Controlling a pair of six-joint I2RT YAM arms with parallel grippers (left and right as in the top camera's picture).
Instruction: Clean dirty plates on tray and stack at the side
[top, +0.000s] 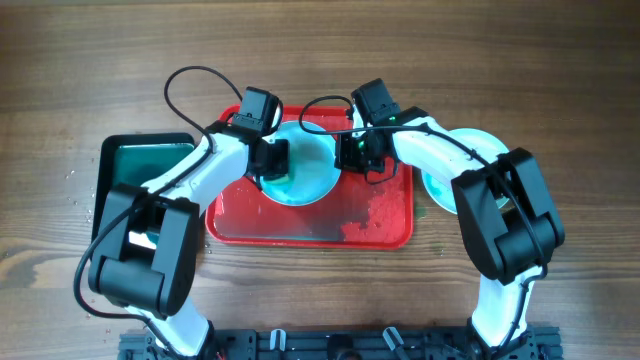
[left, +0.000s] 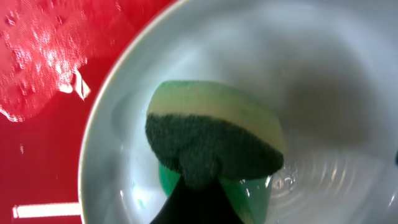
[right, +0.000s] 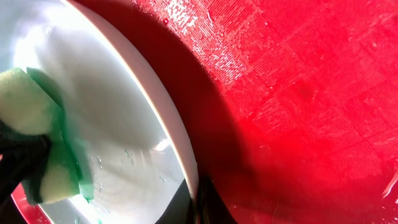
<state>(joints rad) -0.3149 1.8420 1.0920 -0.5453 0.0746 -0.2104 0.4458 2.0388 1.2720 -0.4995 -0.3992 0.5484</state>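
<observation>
Sponge (left: 214, 143) sits clamped in the left gripper (top: 274, 168), pressed onto the turquoise plate (top: 312, 178) at the far middle of the tray (top: 380, 228). The right gripper (top: 352, 150) pinches that plate's rim toward the tray's right end, steadying it.

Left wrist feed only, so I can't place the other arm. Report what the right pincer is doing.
Observer: The right pincer grips the right rim of the plate your sponge is on.
Operator: Say what lies right of the tray.
Observer: At least another plate, on the table beside the tray, partly hidden under the right arm.
Operator: Name what's left of the tray.
Observer: A black basin, green inside.
</observation>
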